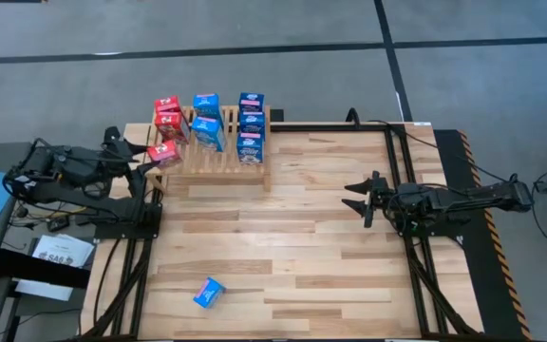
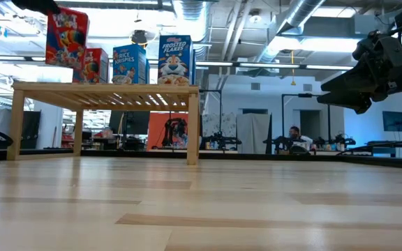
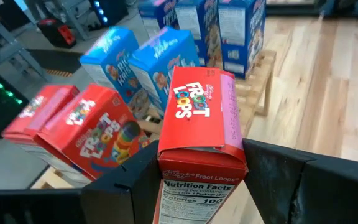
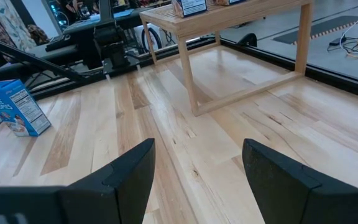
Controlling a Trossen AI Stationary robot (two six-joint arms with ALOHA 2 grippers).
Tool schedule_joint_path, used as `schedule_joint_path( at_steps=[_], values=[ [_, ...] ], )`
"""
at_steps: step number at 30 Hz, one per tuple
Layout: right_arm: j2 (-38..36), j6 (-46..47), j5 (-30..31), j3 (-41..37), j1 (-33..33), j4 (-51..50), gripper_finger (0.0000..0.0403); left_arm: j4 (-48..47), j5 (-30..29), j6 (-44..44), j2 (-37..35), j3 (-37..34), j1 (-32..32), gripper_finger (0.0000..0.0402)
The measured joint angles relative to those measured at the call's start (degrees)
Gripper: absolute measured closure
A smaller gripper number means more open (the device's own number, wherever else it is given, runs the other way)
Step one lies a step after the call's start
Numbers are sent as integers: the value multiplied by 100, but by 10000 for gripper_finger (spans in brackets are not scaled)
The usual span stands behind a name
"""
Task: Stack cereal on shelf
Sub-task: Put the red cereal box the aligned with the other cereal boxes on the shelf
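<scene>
The light-wood shelf [image 1: 212, 152] stands at the table's far left and carries two red boxes [image 1: 168, 112] and several blue cereal boxes [image 1: 251, 123], all upright on its slats. My left gripper [image 1: 148, 158] is shut on a red Froot Loops box [image 3: 197, 118] over the shelf's near left corner; the low view shows this box [image 2: 67, 36] above the shelf top [image 2: 107, 86]. One blue box [image 1: 209, 293] lies on the table near its front edge. My right gripper [image 1: 359, 196] waits open at the table's right, holding nothing. My left gripper pinches the red box between its two fingers [image 3: 129, 180], at the end that bears the nutrition panel [image 3: 197, 186]. The fingers come from the table's left, slanting slightly down. The box stands roughly upright, lifted clear of the shelf top.
Black frame rails [image 1: 397, 161] run along the table's right and far edges. The plank tabletop [image 1: 283, 247] lies bare between the shelf, the right arm and the loose blue box [image 4: 14, 107]. Beyond the table, a workshop with a person at a desk [image 2: 295, 136].
</scene>
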Motion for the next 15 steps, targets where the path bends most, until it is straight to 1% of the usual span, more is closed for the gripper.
schedule_joint_path(
  at_steps=[4,11,15],
  values=[
    [0,1,0,-1,-1,0,136,48,-37,-99,3,-195,0,214],
    [0,0,0,-2,-1,0,136,726,-147,211,2,-244,0,214],
    [0,0,0,0,-1,-1,136,733,-227,112,61,-276,0,214]
  ],
)
